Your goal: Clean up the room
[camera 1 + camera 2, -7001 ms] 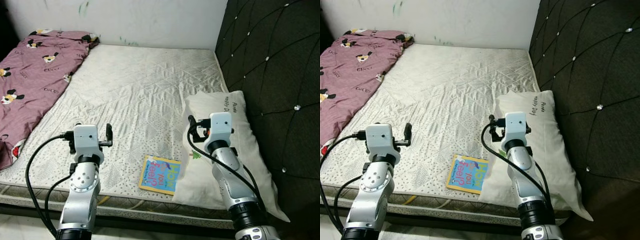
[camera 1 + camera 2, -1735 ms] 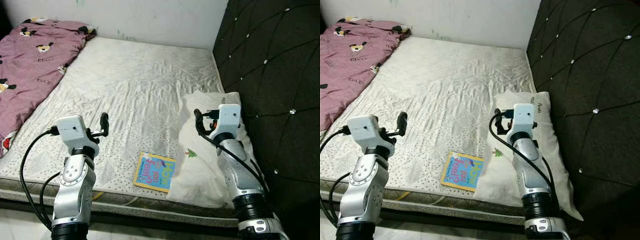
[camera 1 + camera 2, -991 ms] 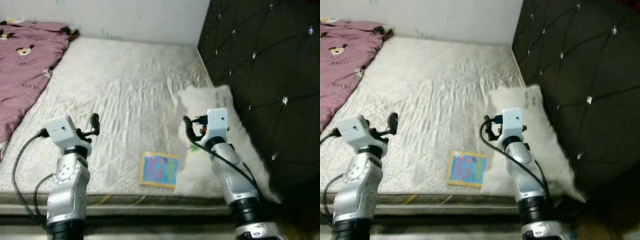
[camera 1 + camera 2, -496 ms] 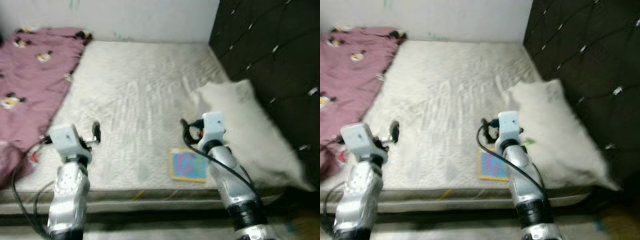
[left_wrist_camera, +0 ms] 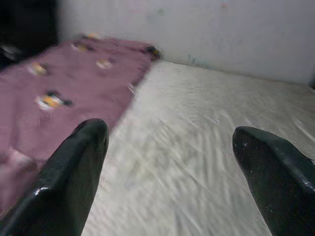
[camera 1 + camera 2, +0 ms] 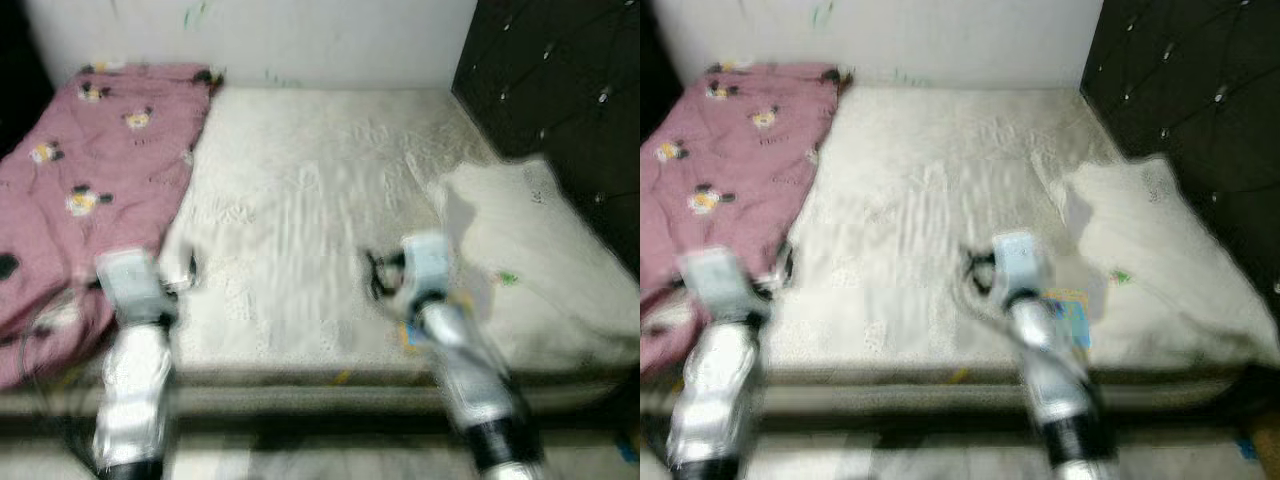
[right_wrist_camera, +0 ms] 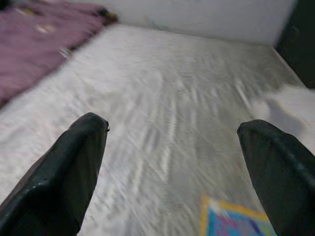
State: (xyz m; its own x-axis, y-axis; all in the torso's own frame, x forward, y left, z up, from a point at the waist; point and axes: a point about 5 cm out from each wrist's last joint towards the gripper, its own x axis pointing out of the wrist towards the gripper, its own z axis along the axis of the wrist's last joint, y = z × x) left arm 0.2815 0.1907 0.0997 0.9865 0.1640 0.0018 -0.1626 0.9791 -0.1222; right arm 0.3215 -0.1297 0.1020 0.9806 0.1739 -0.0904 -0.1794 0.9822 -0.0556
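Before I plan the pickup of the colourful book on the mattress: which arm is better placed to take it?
Probably the right. The book lies near the mattress edge beside the pillow, just past the right gripper, whose jaws are open. The left gripper, also open, faces the pink blanket on the far side.

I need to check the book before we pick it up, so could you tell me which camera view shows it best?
The right eye view shows the book best: most of its colourful cover lies near the mattress edge beside the pillow, though blurred. The right wrist view catches one corner. In the left eye view the right arm hides most of it.
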